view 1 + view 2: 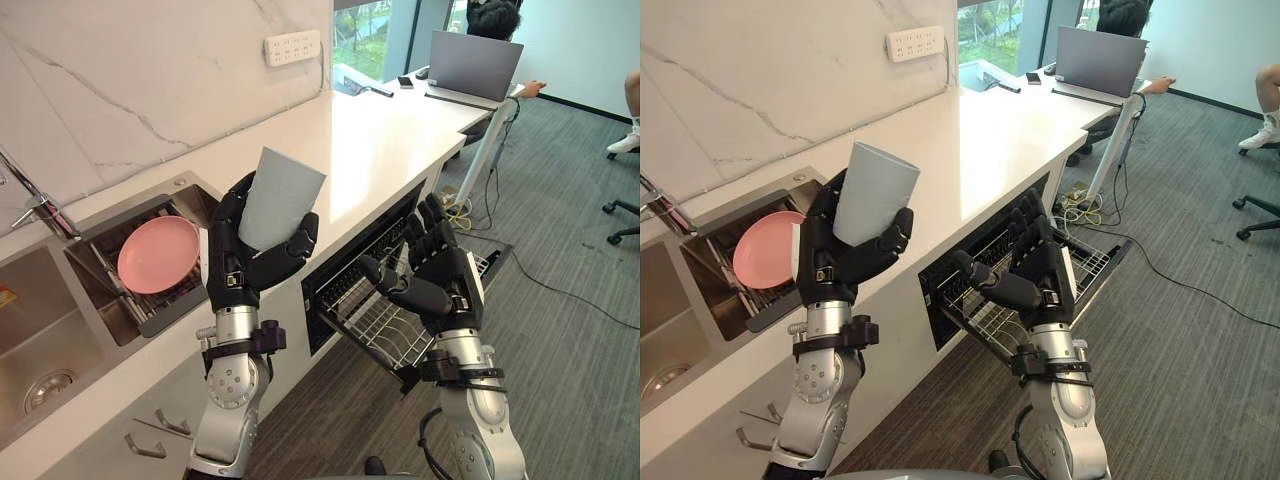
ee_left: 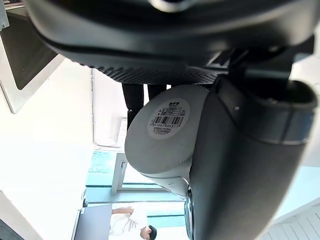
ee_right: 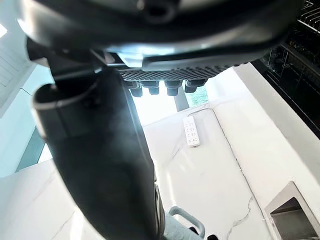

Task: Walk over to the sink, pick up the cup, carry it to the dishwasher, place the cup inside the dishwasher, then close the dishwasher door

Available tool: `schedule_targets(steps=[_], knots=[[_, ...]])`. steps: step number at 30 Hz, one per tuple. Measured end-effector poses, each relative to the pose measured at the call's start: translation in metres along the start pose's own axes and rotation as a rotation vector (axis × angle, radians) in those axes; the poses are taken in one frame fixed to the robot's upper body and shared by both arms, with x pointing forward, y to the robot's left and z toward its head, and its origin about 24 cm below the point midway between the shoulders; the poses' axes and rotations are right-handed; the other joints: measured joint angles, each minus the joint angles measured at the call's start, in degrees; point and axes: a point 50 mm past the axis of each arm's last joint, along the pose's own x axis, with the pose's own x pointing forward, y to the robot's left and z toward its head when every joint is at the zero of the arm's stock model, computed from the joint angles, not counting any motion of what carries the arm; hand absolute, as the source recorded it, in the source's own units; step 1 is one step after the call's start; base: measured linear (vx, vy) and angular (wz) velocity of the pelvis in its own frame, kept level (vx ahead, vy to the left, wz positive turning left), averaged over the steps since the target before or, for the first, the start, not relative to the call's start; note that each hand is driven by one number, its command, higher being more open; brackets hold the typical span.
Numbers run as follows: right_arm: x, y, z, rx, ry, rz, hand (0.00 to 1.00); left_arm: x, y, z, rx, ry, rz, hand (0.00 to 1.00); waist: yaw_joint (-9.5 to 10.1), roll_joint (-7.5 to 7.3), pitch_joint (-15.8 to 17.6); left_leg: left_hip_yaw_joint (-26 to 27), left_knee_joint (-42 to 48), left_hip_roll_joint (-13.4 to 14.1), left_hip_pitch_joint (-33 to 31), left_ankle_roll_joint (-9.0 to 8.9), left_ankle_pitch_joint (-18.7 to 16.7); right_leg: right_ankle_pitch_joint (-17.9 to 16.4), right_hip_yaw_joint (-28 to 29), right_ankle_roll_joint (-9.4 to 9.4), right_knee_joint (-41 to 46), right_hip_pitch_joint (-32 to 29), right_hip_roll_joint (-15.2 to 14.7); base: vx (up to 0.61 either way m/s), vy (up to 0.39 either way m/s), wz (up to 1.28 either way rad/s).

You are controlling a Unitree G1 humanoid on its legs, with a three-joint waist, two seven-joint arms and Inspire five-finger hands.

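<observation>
My left robot hand (image 1: 235, 265) grips the pale grey cup (image 1: 280, 195) upright at the white surface's (image 1: 380, 140) edge, fingers and thumb curled round it; my right robot hand (image 1: 440, 275) hangs open, fingers relaxed, over the pulled-out dishwasher rack (image 1: 370, 320)

The left robot hand (image 1: 235, 262) grips the cup (image 1: 282, 195) aloft; the right robot hand (image 1: 450, 275) stands upright, fingers relaxed.

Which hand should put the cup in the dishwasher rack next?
Left. The left hand is curled round the cup, close to the sink. The right hand hangs open above the rack, holding nothing.
</observation>
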Motion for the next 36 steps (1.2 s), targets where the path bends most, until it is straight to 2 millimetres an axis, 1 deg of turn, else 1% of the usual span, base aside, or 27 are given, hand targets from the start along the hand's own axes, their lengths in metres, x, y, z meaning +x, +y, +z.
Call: schedule_targets(steps=[3,6,11,15,25,30,32,36], knots=[[0.002,0.005,0.000,0.011,-0.004,0.021,1.00,-0.002,-0.005,-0.008,0.001,0.035,-0.020,0.00,0.05,-0.19,-0.14,-0.52,-0.21,-0.11,-0.27,0.11,0.24,0.00,-1.04,0.00,0.00,-0.09,-0.10,-0.02,-0.034,0.09],[0.002,0.009,-0.002,0.023,0.003,0.036,1.00,-0.007,-0.014,-0.014,0.013,0.059,-0.063,0.00,0.07,-0.59,-0.57,-1.43,-0.46,-0.28,-0.82,0.30,0.64,0.00,-2.27,0.00,0.07,-0.31,-0.30,-0.02,-0.042,0.15],[0.004,0.014,-0.004,0.052,0.006,0.051,1.00,-0.011,-0.026,-0.015,0.021,0.060,-0.122,0.00,0.10,-1.07,-0.92,-2.36,-1.21,-0.73,-1.07,0.46,1.40,0.06,-3.18,0.08,0.20,-0.42,-0.75,-0.04,-0.031,0.11],[0.006,0.018,-0.010,0.079,0.024,0.065,1.00,-0.015,-0.033,-0.015,0.036,0.056,-0.162,0.00,0.14,-1.47,-1.64,-2.63,-1.48,-0.88,-1.37,0.43,1.81,0.15,-3.51,0.04,0.08,-0.68,-0.92,-0.05,-0.031,0.04],[0.006,0.023,-0.013,0.128,0.033,0.075,1.00,-0.020,-0.047,-0.015,0.065,0.041,-0.230,0.00,0.18,-1.79,-2.17,-2.88,-1.67,-0.88,-1.84,0.37,2.10,0.20,-3.86,-0.02,0.18,-1.19,-0.92,-0.02,-0.021,0.01],[0.006,0.024,-0.012,0.133,0.023,0.077,1.00,-0.021,-0.050,-0.015,0.066,0.038,-0.241,0.00,0.16,-2.08,-2.39,-2.92,-1.68,-0.90,-1.85,0.40,2.15,0.21,-3.92,-0.02,0.20,-1.18,-0.95,-0.02,-0.017,0.00],[0.006,0.024,-0.013,0.133,0.025,0.075,1.00,-0.022,-0.051,-0.016,0.071,0.041,-0.246,0.00,0.16,-2.29,-2.64,-2.94,-1.69,-0.90,-1.87,0.38,2.19,0.22,-3.93,-0.03,0.19,-1.19,-0.96,-0.02,-0.014,0.01],[0.005,0.024,-0.020,0.135,0.051,0.074,1.00,-0.028,-0.056,-0.025,0.086,0.082,-0.281,0.00,0.16,-2.35,-3.85,-2.96,-1.75,-0.92,-2.05,0.35,2.23,0.22,-3.95,-0.03,0.15,-1.40,-0.97,-0.02,-0.014,0.00]])
